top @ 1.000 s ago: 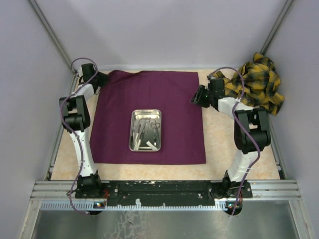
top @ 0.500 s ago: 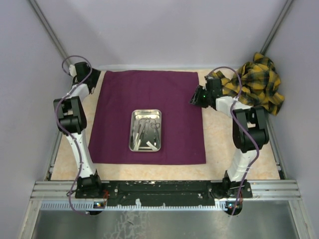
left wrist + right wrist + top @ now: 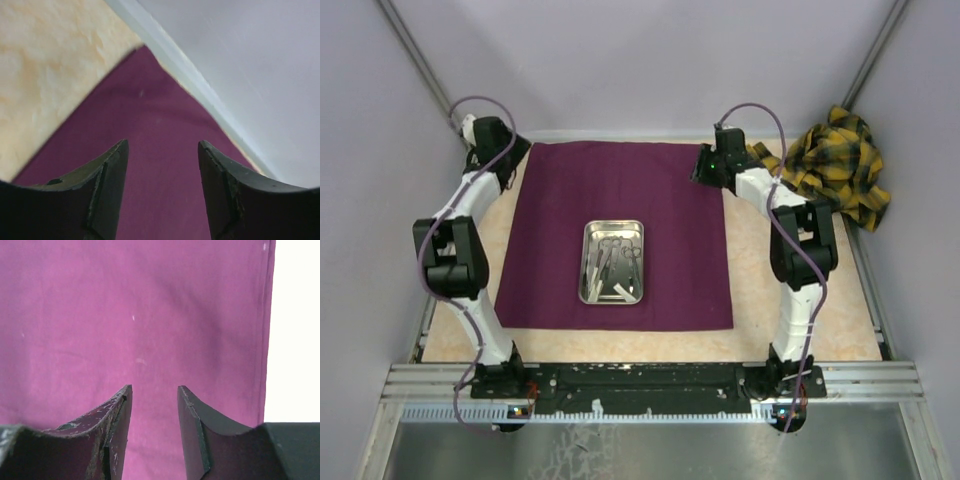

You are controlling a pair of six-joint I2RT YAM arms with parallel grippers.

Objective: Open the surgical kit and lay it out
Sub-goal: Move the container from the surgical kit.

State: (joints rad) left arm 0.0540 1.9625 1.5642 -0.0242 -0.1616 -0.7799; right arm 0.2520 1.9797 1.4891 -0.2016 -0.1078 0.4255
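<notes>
The surgical kit's dark purple cloth wrap [image 3: 620,190] lies spread flat on the table. At its middle stands the small steel tray [image 3: 587,262] holding thin scissors and forceps [image 3: 612,254] and small white pieces [image 3: 619,290]. My left gripper [image 3: 517,158] hangs over the cloth's far left corner. In the left wrist view it [image 3: 162,145] is open over purple cloth [image 3: 150,110], nothing between its fingers. My right gripper [image 3: 703,168] is at the far right corner, open [image 3: 155,387] above flat cloth [image 3: 150,315] near its right edge.
A crumpled yellow-and-black plaid cloth [image 3: 838,160] lies at the back right corner. Grey walls enclose the table on three sides, close behind both grippers. Bare beige tabletop [image 3: 790,330] shows to the right and left of the wrap.
My left gripper has opened wider at the far left corner and its arm has bent more. My right gripper moved from the cloth's right edge up to the far right corner.
</notes>
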